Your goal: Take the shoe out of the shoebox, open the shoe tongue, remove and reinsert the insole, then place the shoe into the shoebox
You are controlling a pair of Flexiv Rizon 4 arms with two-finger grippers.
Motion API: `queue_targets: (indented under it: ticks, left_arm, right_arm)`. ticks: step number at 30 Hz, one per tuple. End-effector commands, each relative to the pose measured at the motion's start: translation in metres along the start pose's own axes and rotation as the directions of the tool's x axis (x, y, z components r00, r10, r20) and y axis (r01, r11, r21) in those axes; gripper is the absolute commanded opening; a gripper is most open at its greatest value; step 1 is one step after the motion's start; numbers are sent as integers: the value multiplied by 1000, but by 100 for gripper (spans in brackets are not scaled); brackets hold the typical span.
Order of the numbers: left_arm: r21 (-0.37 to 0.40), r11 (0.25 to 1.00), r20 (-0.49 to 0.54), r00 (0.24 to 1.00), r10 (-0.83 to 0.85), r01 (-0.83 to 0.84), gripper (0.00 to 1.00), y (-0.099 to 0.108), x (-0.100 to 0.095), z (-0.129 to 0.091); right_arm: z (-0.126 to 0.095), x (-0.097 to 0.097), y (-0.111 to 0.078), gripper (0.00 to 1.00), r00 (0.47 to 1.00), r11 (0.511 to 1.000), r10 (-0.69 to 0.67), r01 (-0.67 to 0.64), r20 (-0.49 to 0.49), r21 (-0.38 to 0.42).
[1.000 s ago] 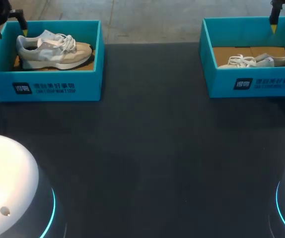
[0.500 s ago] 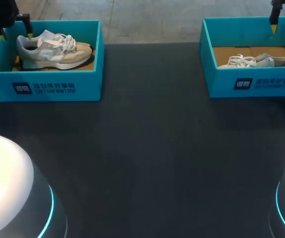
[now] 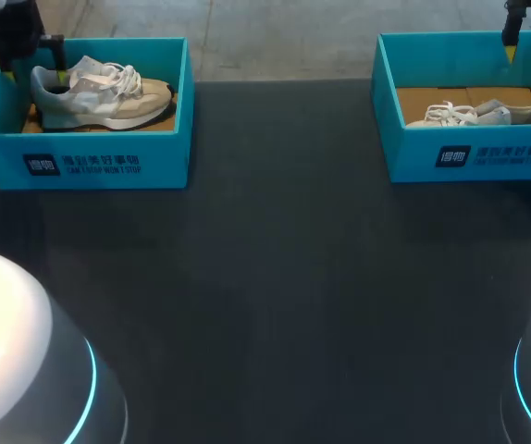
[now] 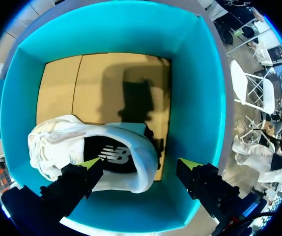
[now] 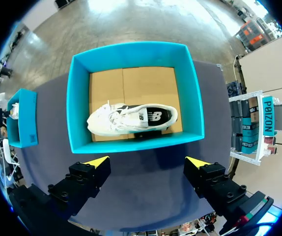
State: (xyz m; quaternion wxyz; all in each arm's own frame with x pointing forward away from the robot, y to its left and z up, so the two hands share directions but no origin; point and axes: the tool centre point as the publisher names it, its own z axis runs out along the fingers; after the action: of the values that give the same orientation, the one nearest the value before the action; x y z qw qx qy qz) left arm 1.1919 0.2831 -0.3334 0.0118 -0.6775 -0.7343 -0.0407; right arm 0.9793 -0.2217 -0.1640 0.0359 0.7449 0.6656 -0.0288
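Shoe position: white-and-beige lace-up sneaker (image 3: 99, 92) lies on its sole inside the open teal cardboard shoebox (image 3: 99, 168) at the far left of the dark table (image 3: 284, 277), with its heel toward the box's left wall.
Left fingers: left gripper (image 4: 140, 164) hangs over the heel, fingers spread and gripping nothing. One yellow tip sits above the shoe's opening, the other outside the heel, toward the box wall.
Heel grasp risk: the collar looks soft, so a pinch there may fold it and let the shoe droop toe-down or slip free on the lift.
Wall risk: the outer finger has little room beside the wall. Coming down off line, it could strike the rim and shove or tip the light box.
Drag risk: a tilted shoe could catch its toe on the box's right wall and pull the box along.
Right fingers: right gripper (image 5: 147, 162) is high above the second teal shoebox (image 5: 131, 143) at the far right, fingers apart and empty. A white sneaker (image 5: 131, 118) lies inside that box.
Right-side risk: slight, since that gripper is well apart from its box.
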Motion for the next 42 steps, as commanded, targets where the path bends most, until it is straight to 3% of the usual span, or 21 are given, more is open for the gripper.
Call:
queue_targets:
  ticks: [1,5,13,17,22,32,42]
  left_arm:
    - [9,1000,-7,1000,2,-2,98,5,-2,7]
    - [10,1000,-18,1000,3,-2,92,3,-1,12]
    - [16,1000,-36,999,1,-1,93,-1,1,27]
    - [20,1000,-38,999,-2,3,89,-2,2,31]
    - [25,999,-34,999,-20,21,94,-2,2,36]
    - [29,999,-29,999,-33,33,85,2,3,44]
    - [31,999,-24,999,-29,30,85,4,5,50]
  right_arm:
    - [0,0,-1,100,1000,1000,1,-1,1,-1]
    - [0,0,-1,100,1000,1000,1,-1,1,-1]
    - [0,0,-1,100,1000,1000,1,-1,1,-1]
    - [0,0,-1,100,1000,1000,1,-1,1,-1]
    - [0,0,-1,100,1000,1000,1,-1,1,-1]
    - [0,0,-1,100,1000,1000,1,-1,1,-1]
    - [0,0,-1,100,1000,1000,1,-1,1,-1]
